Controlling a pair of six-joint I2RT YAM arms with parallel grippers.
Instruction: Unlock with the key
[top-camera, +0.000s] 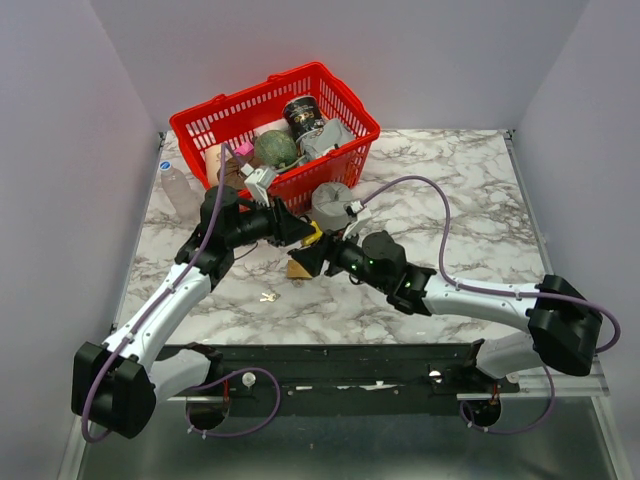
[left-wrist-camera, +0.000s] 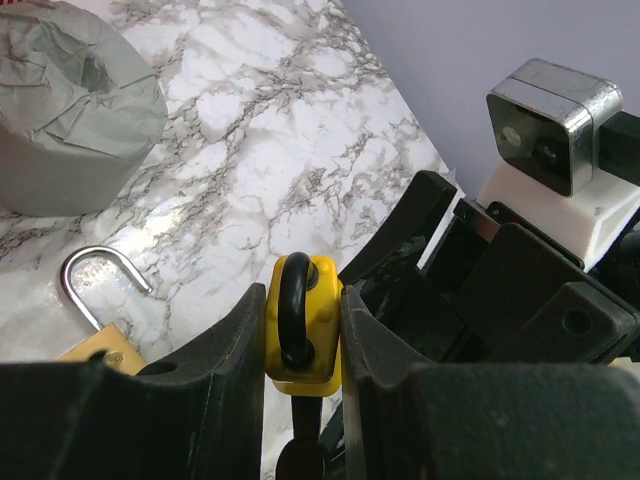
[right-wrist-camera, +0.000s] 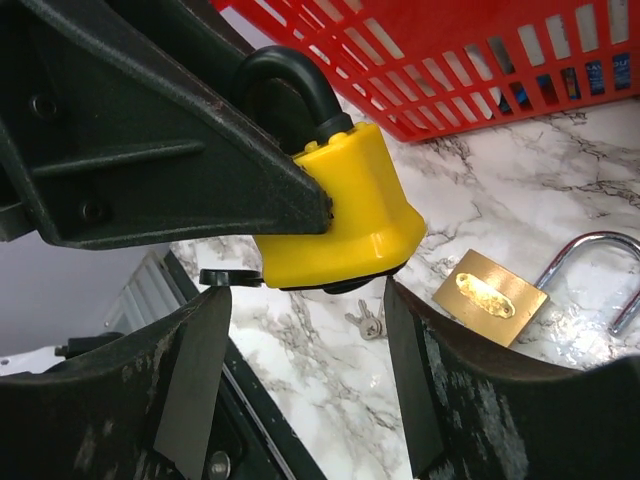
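Observation:
My left gripper (left-wrist-camera: 303, 320) is shut on a yellow padlock (left-wrist-camera: 312, 330) with a black shackle and holds it above the table; it also shows in the top view (top-camera: 314, 236). A black key (right-wrist-camera: 225, 275) sticks out of the padlock's underside (right-wrist-camera: 345, 225). My right gripper (right-wrist-camera: 305, 330) is open just below the padlock. Its left fingertip is close to the key head, with no grip on it. In the top view the two grippers meet at the table's middle, the left (top-camera: 300, 228) above the right (top-camera: 318, 255).
An open brass padlock (right-wrist-camera: 490, 295) lies on the marble just below the grippers, with small silver keys (right-wrist-camera: 368, 320) beside it. A grey roll (top-camera: 332, 205) and a red basket (top-camera: 345, 95) full of items stand behind. A clear bottle (top-camera: 180, 190) stands at the left.

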